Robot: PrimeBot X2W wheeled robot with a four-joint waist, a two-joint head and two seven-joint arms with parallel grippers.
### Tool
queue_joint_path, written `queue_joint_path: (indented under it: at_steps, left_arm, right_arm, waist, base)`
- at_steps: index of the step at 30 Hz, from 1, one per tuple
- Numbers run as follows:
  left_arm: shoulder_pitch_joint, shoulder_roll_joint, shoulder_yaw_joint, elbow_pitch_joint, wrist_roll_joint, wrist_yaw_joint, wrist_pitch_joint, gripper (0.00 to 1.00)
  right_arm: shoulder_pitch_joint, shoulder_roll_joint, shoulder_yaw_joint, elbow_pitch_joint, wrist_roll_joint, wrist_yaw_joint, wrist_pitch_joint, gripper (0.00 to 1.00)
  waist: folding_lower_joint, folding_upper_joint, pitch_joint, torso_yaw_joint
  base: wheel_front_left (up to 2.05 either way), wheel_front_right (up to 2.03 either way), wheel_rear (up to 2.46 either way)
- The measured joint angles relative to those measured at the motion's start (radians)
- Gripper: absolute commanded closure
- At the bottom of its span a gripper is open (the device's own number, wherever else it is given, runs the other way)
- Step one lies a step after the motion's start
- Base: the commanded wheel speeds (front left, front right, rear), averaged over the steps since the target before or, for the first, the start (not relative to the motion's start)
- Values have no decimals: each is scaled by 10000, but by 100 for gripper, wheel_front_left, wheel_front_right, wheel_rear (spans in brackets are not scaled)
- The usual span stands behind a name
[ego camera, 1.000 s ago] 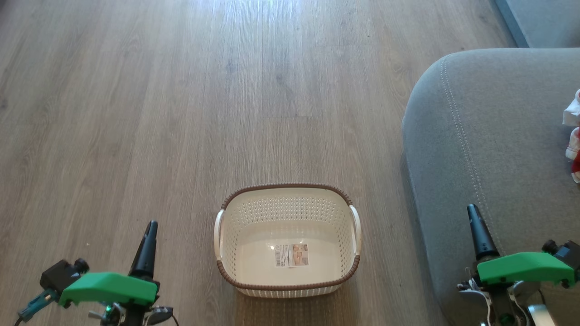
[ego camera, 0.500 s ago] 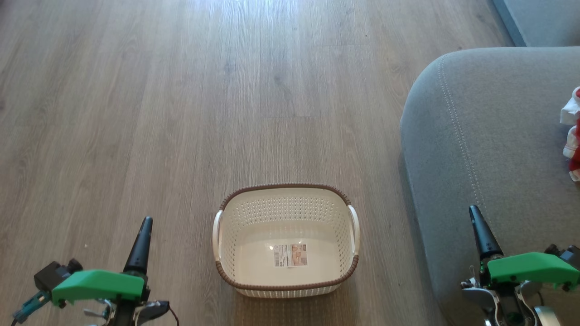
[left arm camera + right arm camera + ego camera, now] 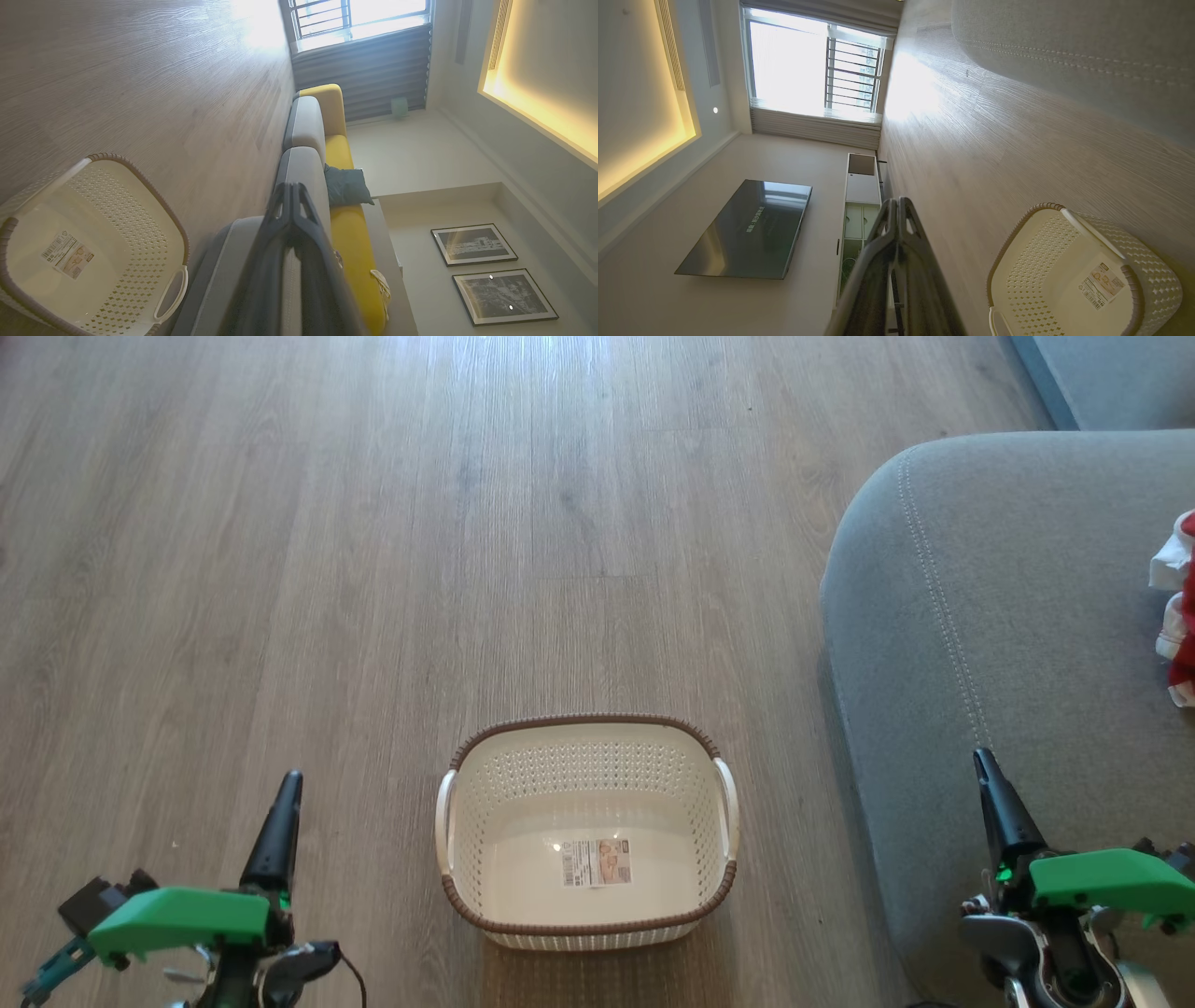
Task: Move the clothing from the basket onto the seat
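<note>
The cream basket (image 3: 586, 896) with its brown rim stands on the wooden floor, holding nothing but a paper label (image 3: 596, 862). It also appears in both wrist views (image 3: 117, 196) (image 3: 1045, 261). A sliver of red and white clothing (image 3: 1178, 607) lies on the grey seat (image 3: 1027, 616) at the head view's right edge. My left gripper (image 3: 285, 784) is shut, left of the basket over the floor; its fingers (image 3: 292, 196) meet at the tips. My right gripper (image 3: 982, 763) is shut over the seat's front edge, fingertips (image 3: 896, 207) together, nothing held.
A yellow and grey sofa (image 3: 327, 140) with a dark cushion (image 3: 345, 186) runs along the wall. A wall-mounted TV (image 3: 747, 228) and a low cabinet (image 3: 859, 196) stand opposite. Wooden floor (image 3: 373, 523) stretches ahead toward a bright window (image 3: 812, 70).
Both grippers have barely shifted position. The basket and clothing have not moved apart from a small camera shift.
</note>
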Motion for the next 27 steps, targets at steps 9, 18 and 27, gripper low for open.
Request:
queue_joint_path:
  at_steps: [9,18,27]
  left_arm:
    - [-105,-8,88,33,-857,-23,261,100]
    - [-225,-19,178,50,-1620,-35,435,100]
    - [-274,-27,203,50,-1620,-36,435,100]
  right_arm:
    - [-76,0,-88,46,838,-2,224,100]
    - [-220,0,-211,90,1645,-4,424,100]
    - [-220,0,-244,92,1643,-4,430,100]
  waist:
    - [0,0,-1,-37]
    - [0,0,-2,-67]
    - [0,0,-2,-67]
  base:
    - [0,0,0]
    - [0,0,0]
    - [0,0,0]
